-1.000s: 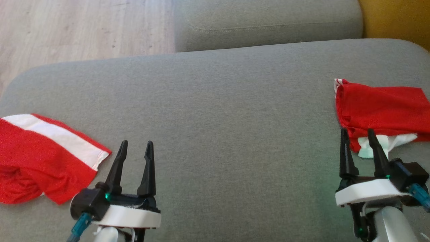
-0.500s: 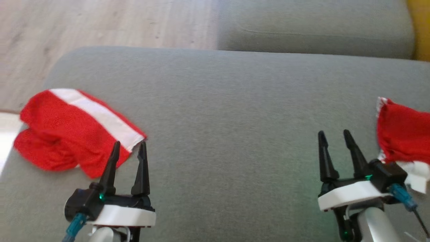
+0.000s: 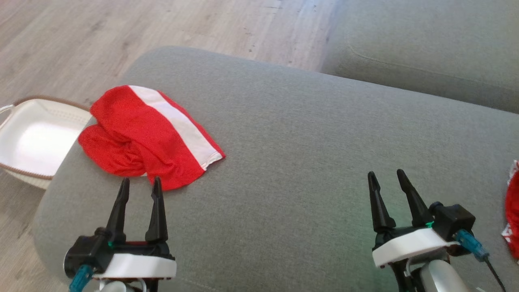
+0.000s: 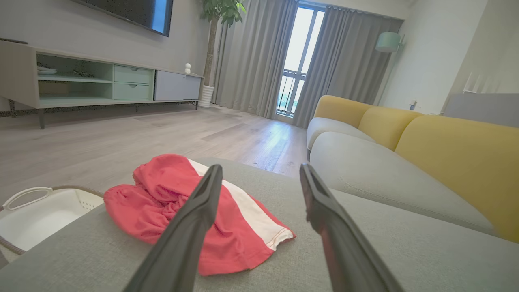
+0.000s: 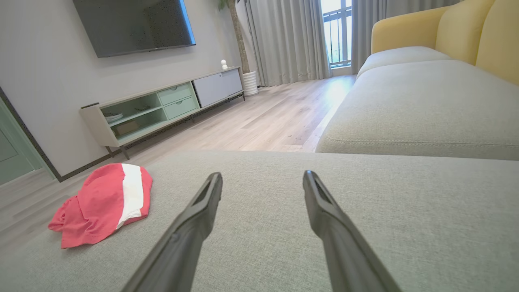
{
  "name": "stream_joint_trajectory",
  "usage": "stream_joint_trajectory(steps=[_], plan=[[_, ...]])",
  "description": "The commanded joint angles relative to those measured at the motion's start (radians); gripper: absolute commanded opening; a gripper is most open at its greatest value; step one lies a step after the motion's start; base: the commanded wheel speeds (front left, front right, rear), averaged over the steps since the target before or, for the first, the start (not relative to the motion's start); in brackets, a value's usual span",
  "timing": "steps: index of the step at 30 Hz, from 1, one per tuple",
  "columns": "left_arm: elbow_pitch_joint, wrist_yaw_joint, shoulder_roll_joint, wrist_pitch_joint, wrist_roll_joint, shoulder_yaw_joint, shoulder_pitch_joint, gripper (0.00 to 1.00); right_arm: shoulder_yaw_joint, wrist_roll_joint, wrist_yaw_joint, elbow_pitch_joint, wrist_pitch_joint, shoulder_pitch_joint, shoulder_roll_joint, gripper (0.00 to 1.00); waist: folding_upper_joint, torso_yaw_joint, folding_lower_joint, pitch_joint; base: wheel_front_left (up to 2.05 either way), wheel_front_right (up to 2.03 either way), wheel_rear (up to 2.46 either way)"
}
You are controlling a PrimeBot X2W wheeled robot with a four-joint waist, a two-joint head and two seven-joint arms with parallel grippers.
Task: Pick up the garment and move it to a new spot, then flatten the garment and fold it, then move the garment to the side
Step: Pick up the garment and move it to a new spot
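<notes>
A crumpled red garment [image 3: 142,138] with a white stripe lies near the left end of the grey sofa cushion [image 3: 304,142]. The left wrist view shows this garment [image 4: 178,207] just ahead, and the right wrist view has the garment [image 5: 101,202] far off to the left. My left gripper [image 3: 139,183] hovers open just short of its near edge, with nothing between the fingers. Over bare cushion at the lower right, my right gripper [image 3: 385,175] is open and empty too.
A white basket [image 3: 36,140] with a brown rim stands on the wooden floor [image 3: 121,32] beside the cushion's left end. Another red cloth [image 3: 511,211] peeks in at the right edge. A second grey cushion [image 3: 425,44] lies behind, with yellow backrests [image 4: 446,150].
The head camera has swung left, so the striped garment now sits nearer the middle and the basket has come into view. Both grippers stay open.
</notes>
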Motion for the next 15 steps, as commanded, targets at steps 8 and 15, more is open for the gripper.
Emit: stream_joint_trajectory(steps=[8, 15], plan=[[-0.032, 0.001, 0.001, -0.008, 0.014, 0.084, -0.038, 1.00, 0.028, 0.000, 0.007, -0.029, -0.009, -0.029, -0.004, 1.00, 0.0000, 0.022, 0.0000, 0.023, 0.00, 0.00, 0.00], [0.004, -0.005, 0.040, -0.008, 0.022, 0.132, -0.135, 1.00, -0.019, -0.049, 0.007, -0.074, 0.018, -0.071, -0.004, 1.00, 0.0000, -0.014, 0.0000, 0.135, 0.00, 0.00, 0.00]])
